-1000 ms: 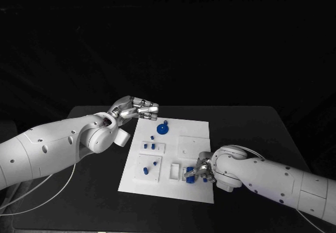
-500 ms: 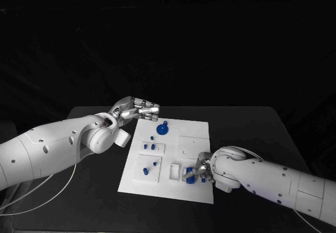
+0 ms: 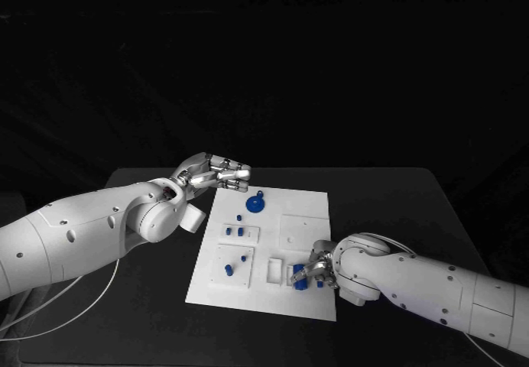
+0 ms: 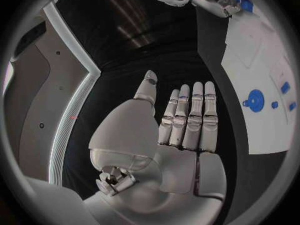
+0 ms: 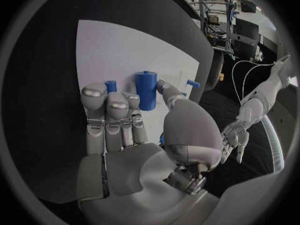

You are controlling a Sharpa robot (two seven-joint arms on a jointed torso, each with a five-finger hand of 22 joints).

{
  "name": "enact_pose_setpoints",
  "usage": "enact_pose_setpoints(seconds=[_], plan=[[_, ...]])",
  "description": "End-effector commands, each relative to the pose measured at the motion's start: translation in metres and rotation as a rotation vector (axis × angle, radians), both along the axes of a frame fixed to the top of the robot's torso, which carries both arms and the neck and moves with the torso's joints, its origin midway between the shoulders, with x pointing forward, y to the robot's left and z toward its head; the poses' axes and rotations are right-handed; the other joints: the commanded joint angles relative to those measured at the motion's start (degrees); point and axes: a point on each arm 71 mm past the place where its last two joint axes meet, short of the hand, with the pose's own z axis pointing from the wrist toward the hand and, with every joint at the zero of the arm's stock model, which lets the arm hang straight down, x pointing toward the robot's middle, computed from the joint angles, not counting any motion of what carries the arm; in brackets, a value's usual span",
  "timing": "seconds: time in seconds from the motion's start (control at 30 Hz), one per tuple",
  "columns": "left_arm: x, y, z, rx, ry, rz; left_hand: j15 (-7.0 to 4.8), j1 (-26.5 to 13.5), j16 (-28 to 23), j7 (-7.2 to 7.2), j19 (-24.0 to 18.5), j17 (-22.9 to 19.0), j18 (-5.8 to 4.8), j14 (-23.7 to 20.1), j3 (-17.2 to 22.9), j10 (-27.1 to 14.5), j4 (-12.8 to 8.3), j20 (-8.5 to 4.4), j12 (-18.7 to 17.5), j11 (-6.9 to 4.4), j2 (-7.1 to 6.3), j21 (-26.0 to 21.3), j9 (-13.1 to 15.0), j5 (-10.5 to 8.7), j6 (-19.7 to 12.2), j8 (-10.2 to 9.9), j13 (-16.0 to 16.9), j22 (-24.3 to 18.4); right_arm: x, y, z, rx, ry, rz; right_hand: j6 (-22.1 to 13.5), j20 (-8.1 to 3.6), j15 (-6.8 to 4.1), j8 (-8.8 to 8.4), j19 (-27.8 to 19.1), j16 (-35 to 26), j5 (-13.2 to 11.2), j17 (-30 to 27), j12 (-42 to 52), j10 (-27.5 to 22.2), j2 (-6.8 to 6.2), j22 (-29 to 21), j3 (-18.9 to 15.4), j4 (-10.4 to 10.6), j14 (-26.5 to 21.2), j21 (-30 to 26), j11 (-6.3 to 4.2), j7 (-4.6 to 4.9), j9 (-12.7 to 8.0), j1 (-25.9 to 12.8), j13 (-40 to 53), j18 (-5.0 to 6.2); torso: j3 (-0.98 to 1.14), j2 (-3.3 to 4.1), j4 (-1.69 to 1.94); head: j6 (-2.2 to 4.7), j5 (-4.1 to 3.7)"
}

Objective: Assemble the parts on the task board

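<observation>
My left hand (image 3: pixel 216 173) hangs released over the table (image 3: pixel 144 290) just off the far-left corner of the task board (image 3: pixel 303 210), fingers straight and side by side with nothing in them; I judge I have it parked there to keep clear of the work. Moving right across the board, a round blue disc part (image 3: pixel 254 203) lies flat near the far edge, small blue pegs (image 3: pixel 232 228) sit in a block below it, and another blue piece (image 3: pixel 229 268) rests in a square plate nearer me. On the near right, my right hand (image 3: pixel 316 269) is above the board, thumb and fingers pinching a blue cylinder (image 5: pixel 147 89), presumably to seat it. In the wrist view its long axis runs along my fingers, but I cannot tell whether it stands upright or tilted.
</observation>
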Motion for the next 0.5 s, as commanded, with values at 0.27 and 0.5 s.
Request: enact_pose_setpoints(seconds=[0.27, 0.5], plan=[[-0.001, -0.002, 0.000, -0.009, 0.008, -0.015, -0.04, -0.12, -0.20, 0.33, 0.24, -0.04, 0.19, -0.32, 0.29, -0.23, 0.10, 0.21, 0.05, -0.12, 0.06, -0.26, 0.06, 0.49, -0.16, 0.03, 0.04, -0.16, -0.009, -0.009, 0.007, 0.066, 0.006, -0.091, 0.58, -0.08, -0.26, 0.03, 2.14, 0.14, 1.18, 0.19, 0.53, 0.29, 3.56, 5.53, 7.48, -8.61, 0.20, 0.98, -0.18, 0.15, -30.52, 1.17, 0.09, -0.26, -0.03, -0.01, -0.04, 0.28, -0.13], [-0.001, -0.001, 0.000, -0.007, 0.010, -0.015, -0.04, -0.12, -0.20, 0.33, 0.24, -0.04, 0.19, -0.32, 0.29, -0.23, 0.10, 0.21, 0.05, -0.12, 0.06, -0.26, 0.07, 0.50, -0.16, 0.03, 0.04, -0.17, -0.009, -0.010, 0.019, 0.112, -0.002, -0.120, 0.73, -0.09, -0.28, 0.02, 2.15, 0.12, 0.60, 0.19, 0.65, 0.42, 3.58, 5.55, 6.72, -7.99, 0.23, 1.25, -0.22, 0.03, -30.52, 0.87, 0.10, -0.26, -0.03, 0.02, -0.04, 0.32, -0.18]])
